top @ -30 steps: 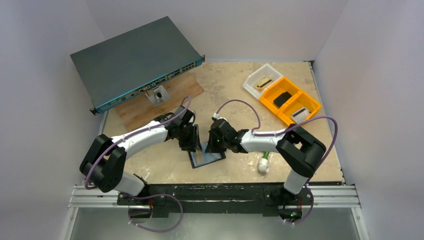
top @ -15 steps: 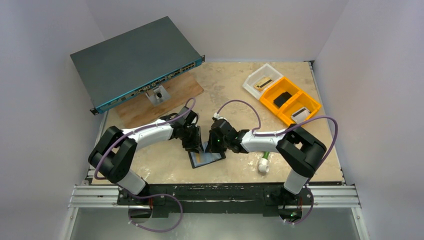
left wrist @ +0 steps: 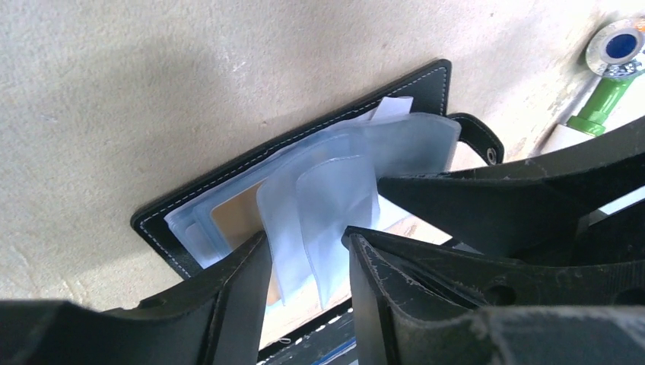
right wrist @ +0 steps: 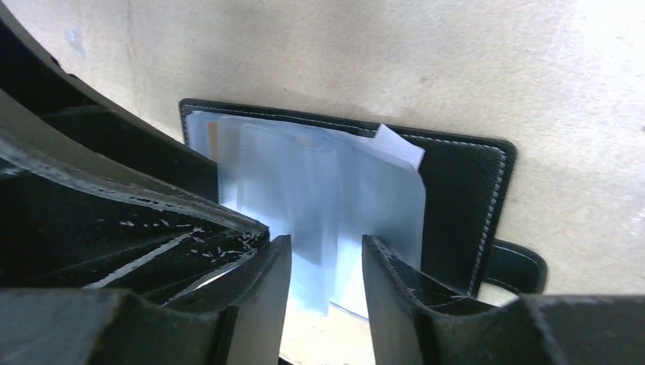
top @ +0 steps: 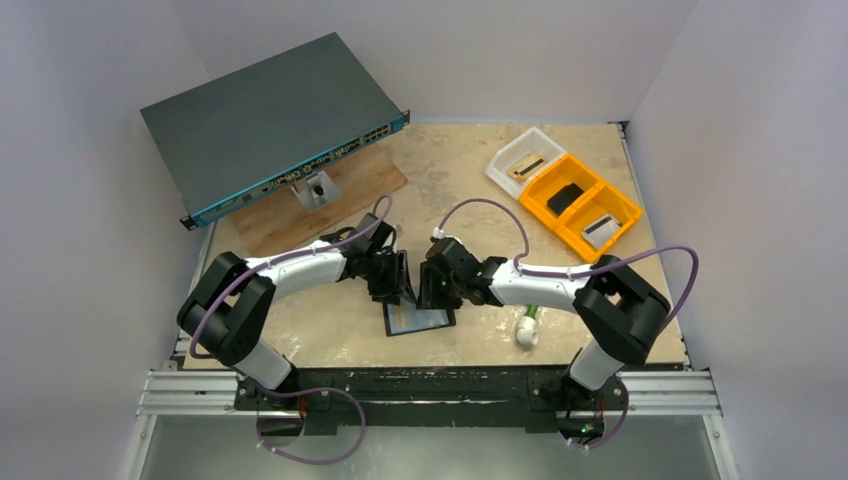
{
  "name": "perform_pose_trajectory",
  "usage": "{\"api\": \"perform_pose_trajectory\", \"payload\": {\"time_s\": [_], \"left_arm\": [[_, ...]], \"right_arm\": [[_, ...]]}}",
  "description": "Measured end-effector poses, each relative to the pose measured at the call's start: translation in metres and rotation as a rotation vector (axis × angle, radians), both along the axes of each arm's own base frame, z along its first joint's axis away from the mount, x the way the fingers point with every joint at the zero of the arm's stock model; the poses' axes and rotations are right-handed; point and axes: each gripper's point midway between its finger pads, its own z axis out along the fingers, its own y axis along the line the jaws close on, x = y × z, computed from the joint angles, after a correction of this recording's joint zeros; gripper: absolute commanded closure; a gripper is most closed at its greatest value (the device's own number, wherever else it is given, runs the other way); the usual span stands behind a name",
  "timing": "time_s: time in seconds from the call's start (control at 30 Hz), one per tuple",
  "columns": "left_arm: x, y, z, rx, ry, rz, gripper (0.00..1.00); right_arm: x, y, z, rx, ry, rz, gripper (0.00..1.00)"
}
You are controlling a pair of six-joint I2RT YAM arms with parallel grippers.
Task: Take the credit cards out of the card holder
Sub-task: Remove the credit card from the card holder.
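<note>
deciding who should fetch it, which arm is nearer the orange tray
Right. The right arm has its elbow just on the near side of the orange tray. The left arm lies well to the left of the tray.

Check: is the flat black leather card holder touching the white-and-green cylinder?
Apart. Top view shows bare tabletop between the card holder and the cylinder.
</note>
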Motion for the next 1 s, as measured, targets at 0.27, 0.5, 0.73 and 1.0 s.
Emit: {"api": "perform_pose_trajectory", "payload": {"time_s": [0.27, 0.5, 0.73, 1.0], "left_arm": [[0.000, -0.011, 0.005, -0.071, -0.007, -0.025, 0.57], [0.000, -0.020, 0.012, -0.123, -0.010, -0.043, 0.53], [-0.009, -0.031, 0.011, -0.123, 0.008, -0.072, 0.49], [-0.010, -0.056, 0.018, -0.152, 0.022, -0.116, 0.46]], "right_arm": [[0.001, -0.015, 0.004, -0.066, -0.009, -0.029, 0.53], [0.009, -0.029, 0.025, -0.102, -0.068, -0.067, 0.52], [0.016, -0.035, 0.043, -0.103, -0.120, -0.091, 0.52], [0.028, -0.058, 0.054, -0.141, -0.165, -0.152, 0.52]]}}
